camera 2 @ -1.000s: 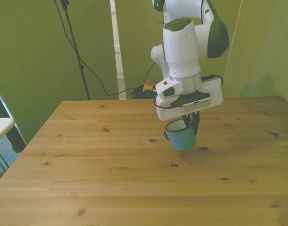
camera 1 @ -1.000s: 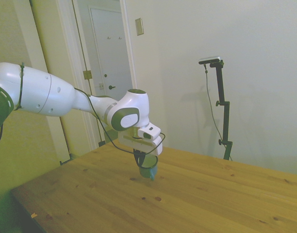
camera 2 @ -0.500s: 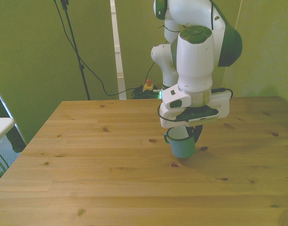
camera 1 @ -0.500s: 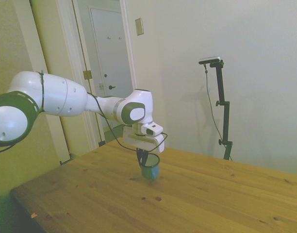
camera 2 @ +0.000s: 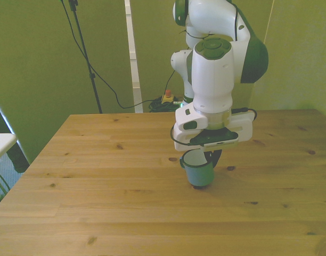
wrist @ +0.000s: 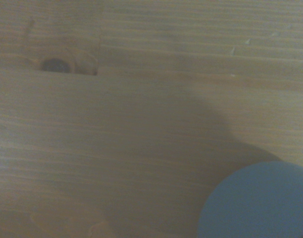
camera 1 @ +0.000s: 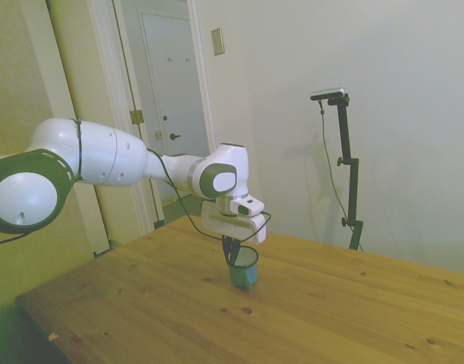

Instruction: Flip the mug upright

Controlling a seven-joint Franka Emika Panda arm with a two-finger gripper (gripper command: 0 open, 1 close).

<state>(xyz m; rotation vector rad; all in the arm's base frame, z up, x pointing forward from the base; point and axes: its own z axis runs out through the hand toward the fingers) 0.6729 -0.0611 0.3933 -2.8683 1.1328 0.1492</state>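
The teal mug (camera 1: 244,271) stands upright with its opening facing up, near the middle of the wooden table (camera 1: 353,303). In the front view the mug (camera 2: 199,172) hangs straight below the white hand, its small handle toward the front view's left. My gripper (camera 1: 233,255) reaches down from above and is shut on the mug's rim; one dark finger (camera 2: 216,157) shows behind the rim. The base is at or just above the wood, and I cannot tell whether it touches. The wrist view shows a blurred teal patch of the mug (wrist: 258,201).
The table's left edge (camera 2: 32,160) and far edge bound the surface. A white ledge (camera 2: 0,143) sits beyond the front view's left edge. A small red-topped box (camera 2: 166,96) lies behind the table, off its surface.
The mug has gone from tilted and raised to upright and lower. The hand carried it down and slightly toward the front view's left.
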